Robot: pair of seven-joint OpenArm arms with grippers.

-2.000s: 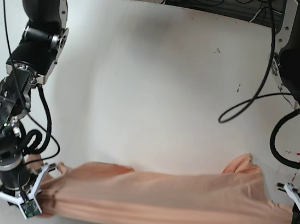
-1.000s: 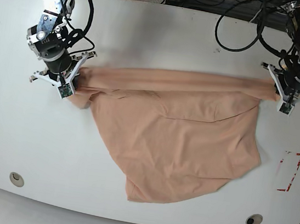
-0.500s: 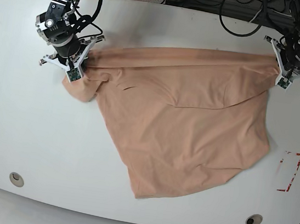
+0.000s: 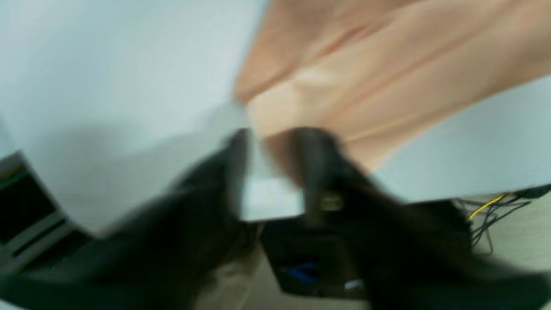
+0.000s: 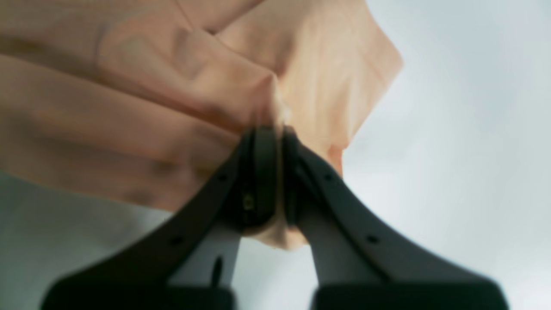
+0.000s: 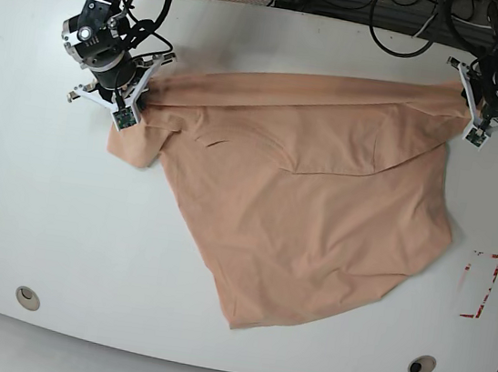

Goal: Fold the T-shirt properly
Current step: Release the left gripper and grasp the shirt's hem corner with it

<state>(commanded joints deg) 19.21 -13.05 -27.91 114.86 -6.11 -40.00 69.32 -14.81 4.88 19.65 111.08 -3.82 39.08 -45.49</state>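
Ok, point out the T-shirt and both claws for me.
T-shirt [image 6: 309,221]: base view, middle of the spread cloth.
Right claw [image 6: 129,106]: base view, tips pinching the cloth.
Left claw [image 6: 471,117]: base view, tips at the shirt's corner.

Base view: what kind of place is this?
Likely a robotics lab bench: a white table with two arms at its far corners, one holding a T-shirt, loose cables behind it, and red tape marks on the top.

White table [image 6: 277,43] carries the spread peach T-shirt [image 6: 310,212]
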